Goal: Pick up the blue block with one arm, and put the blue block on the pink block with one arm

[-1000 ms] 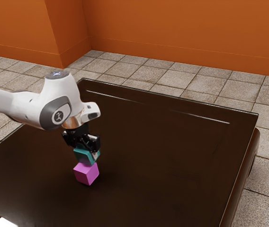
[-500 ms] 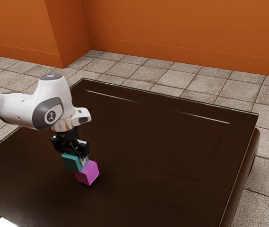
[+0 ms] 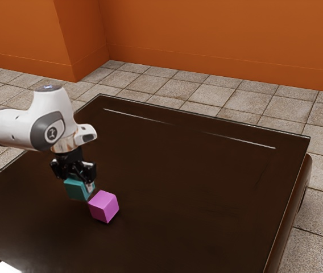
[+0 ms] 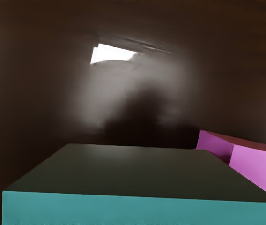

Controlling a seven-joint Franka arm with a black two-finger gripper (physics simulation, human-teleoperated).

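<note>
Blue block [image 3: 77, 189], teal in shade, is held in the gripper [image 3: 76, 182] above the table [image 3: 207, 187]. It is not on the pink block [image 3: 103, 206]. Seen from the exterior view, it hangs at about ten o'clock from the pink block, slightly tilted, with its lower corner close to the pink block's upper edge; whether the two touch cannot be told. The black fingers are narrowly parted, pressing the blue block from two opposite sides, so the grasp is closed on it. The white arm [image 3: 30, 125] enters from the exterior view's left and bends down over the table's left part. The pink block rests flat on the dark tabletop, at about four o'clock from the gripper. In the wrist view the blue block [image 4: 137, 187] lies directly under the hand, its top face dark and its near face teal. The pink block [image 4: 250, 159] stands just beside it and beyond its far corner. The table [image 4: 39, 93] stretches past both, carrying a pale glare [image 4: 112, 53] and a dark shadow ahead of the held block. Tiled floor [image 3: 235, 96] and an orange wall [image 3: 218, 28] lie at twelve o'clock behind the table.
</note>
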